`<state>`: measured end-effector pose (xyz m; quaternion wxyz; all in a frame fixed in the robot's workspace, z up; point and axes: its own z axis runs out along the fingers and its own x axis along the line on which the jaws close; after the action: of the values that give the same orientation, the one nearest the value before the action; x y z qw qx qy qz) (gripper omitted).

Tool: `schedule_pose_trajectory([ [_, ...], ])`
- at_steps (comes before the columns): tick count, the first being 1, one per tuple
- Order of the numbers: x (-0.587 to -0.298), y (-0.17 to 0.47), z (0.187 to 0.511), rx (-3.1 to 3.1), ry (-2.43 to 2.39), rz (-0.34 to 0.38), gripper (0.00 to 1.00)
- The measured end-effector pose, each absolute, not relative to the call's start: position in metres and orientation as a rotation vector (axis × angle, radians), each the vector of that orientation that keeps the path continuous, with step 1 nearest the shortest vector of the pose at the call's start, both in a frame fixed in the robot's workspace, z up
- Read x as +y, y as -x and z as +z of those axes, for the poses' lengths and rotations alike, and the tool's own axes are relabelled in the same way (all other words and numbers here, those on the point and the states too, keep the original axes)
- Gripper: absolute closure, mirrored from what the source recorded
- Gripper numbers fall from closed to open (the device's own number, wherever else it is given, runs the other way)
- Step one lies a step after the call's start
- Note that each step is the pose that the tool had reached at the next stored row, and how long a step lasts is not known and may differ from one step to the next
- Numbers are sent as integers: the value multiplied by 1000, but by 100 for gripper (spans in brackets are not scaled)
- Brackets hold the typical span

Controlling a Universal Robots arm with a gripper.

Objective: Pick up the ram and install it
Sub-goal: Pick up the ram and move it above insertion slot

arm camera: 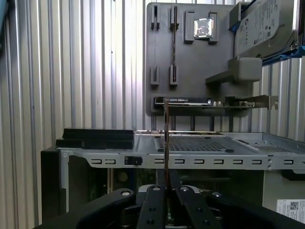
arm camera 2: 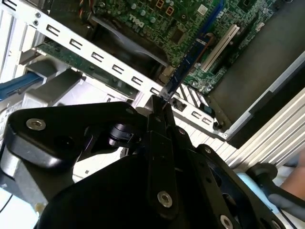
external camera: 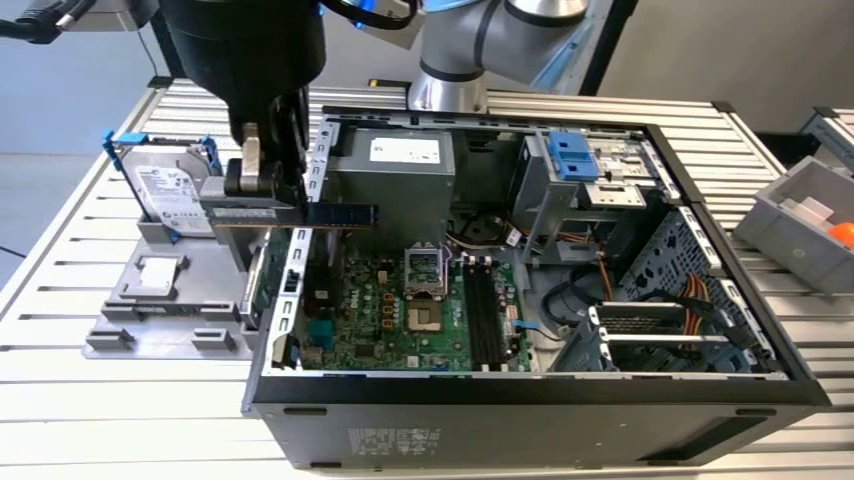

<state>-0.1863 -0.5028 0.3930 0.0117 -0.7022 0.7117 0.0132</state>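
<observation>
exterior view: tool (external camera: 263,195) clamped on the ram (external camera: 344,213), held level above the computer case (external camera: 534,410) wall at the exterior view's left | second wrist view: ram (arm camera 2: 190,57) edge-on over the motherboard (arm camera 2: 143,14) | first wrist view: ram (arm camera: 166,138) pinched between the fingers (arm camera: 153,205)

Ram (external camera: 336,213) dark blue-green. Hand (arm camera: 167,190) black. Motherboard (external camera: 400,322) green. Bench (external camera: 67,270) silver, ribbed stripes. Hard drive (external camera: 167,195) silver, frame (external camera: 124,138) blue. Case (external camera: 534,420) black. Holder (external camera: 167,318) grey.
</observation>
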Motion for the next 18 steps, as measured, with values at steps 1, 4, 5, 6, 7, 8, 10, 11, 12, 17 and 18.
schedule_pose_trajectory([
  [1,-503,185,393,2219,2190,41,100],
  [4,-503,182,393,2219,2190,41,100],
  [5,-503,180,393,2219,2190,41,100],
  [6,-503,179,393,2219,2190,41,100],
  [7,-503,178,393,2219,2190,41,100],
  [8,-503,177,393,2219,2190,41,100],
  [10,-503,174,393,2219,2190,41,100],
  [11,-503,173,393,2219,2190,41,100],
  [12,-503,171,393,2220,2190,41,100],
  [17,-503,163,393,2220,2190,42,100],
  [18,-503,161,393,2220,2190,42,100],
])
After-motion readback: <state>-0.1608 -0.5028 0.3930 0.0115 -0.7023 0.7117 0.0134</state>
